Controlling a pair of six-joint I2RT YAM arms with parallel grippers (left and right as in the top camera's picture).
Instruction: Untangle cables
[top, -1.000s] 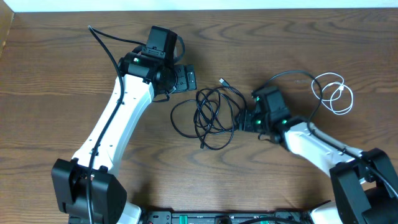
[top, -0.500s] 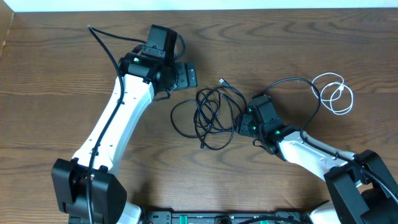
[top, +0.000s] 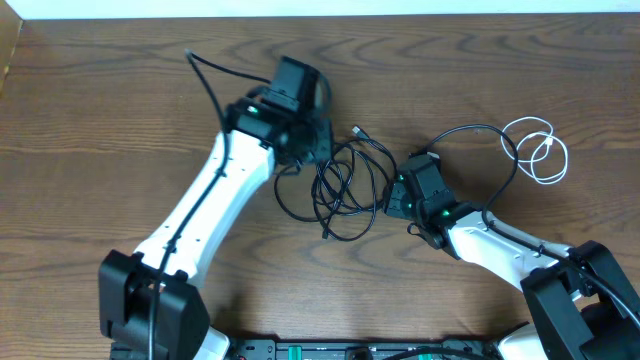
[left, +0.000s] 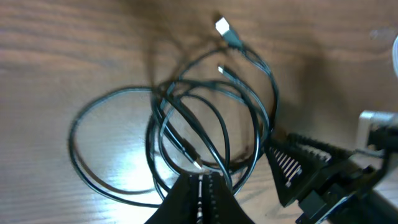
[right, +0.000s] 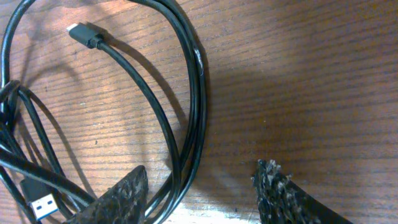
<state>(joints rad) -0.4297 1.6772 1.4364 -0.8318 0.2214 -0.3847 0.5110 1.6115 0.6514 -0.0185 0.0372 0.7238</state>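
Your left gripper (left: 200, 182) is nearly shut above the black cable (top: 345, 185) tangle mid-table, holding no strand, while your right gripper (right: 202, 171) straddles the outer strands, jaws apart, likely to anchor them; the white cable (top: 537, 150) lies well apart.

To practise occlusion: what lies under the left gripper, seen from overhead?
Loops of black cable on the table; the left gripper covers their upper-left edge, so that part is hidden.

Left wrist view blurred, left pincer (left: 200, 182) cropped at bottom edge, black cable (right: 200, 87) cut by right wrist view's left edge, white cable (top: 547, 150) ends too small overhead.
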